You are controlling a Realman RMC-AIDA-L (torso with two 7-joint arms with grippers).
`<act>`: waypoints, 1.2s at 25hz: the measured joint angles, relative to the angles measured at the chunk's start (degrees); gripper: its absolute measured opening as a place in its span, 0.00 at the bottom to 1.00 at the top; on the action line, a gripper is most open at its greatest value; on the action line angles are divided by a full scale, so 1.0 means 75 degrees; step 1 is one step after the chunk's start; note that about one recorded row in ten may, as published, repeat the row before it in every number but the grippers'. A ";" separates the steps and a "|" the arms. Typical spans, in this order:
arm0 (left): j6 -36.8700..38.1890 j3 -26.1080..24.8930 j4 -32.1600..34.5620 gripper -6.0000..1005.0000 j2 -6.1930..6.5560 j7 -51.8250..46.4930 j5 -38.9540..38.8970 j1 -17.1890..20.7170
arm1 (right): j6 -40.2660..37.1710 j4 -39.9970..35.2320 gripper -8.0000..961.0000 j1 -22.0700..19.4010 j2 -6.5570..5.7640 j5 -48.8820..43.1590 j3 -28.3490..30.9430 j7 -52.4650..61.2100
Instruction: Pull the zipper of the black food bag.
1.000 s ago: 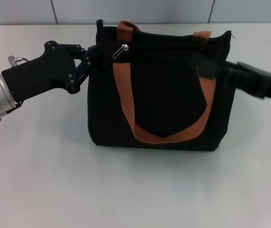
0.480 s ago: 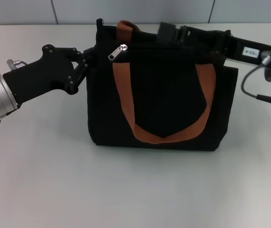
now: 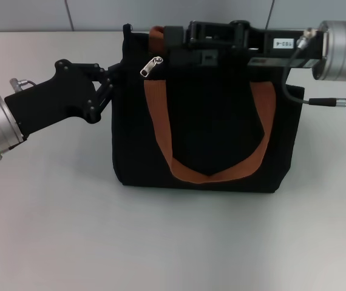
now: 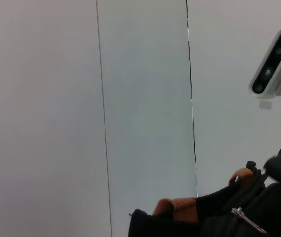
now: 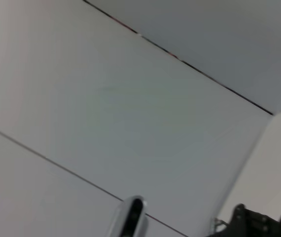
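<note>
One boxy black fabric food bag [image 3: 206, 121], two brown-orange straps. One silver metal zipper [image 3: 151, 66] just beside right gripper [image 3: 172, 42], jaws unclear. Left gripper [image 3: 113, 76] jaws clamp bag corner.

Black food bag [image 3: 206, 121] upright on table, silver zipper [image 3: 151, 66] at top-left corner

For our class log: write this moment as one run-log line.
left pincer: at black food bag corner | right pincer: over top, near zipper | zipper: ungrasped
</note>
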 joint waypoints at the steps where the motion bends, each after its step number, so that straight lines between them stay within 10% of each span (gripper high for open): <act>1: 0.0000 0.0000 -0.0056 0.03 -0.0001 0.0039 0.0000 0.0001 | 0.0183 -0.0010 0.87 0.0103 -0.0003 -0.0217 -0.0014 0.0299; 16: -0.0007 -0.0003 -0.0170 0.03 -0.0004 0.0168 0.0000 -0.0021 | 0.1068 0.0080 0.87 0.0675 0.0099 -0.1003 -0.0328 0.1431; 25: 0.0004 -0.0022 -0.0168 0.03 -0.0004 0.0169 0.0001 -0.0022 | 0.1131 0.0080 0.52 0.0561 0.0099 -0.0989 -0.0275 0.1607; 30: 0.0004 -0.0060 -0.0167 0.03 -0.0004 0.0168 0.0003 -0.0017 | 0.1137 0.0079 0.49 0.0519 0.0098 -0.0995 -0.0266 0.1669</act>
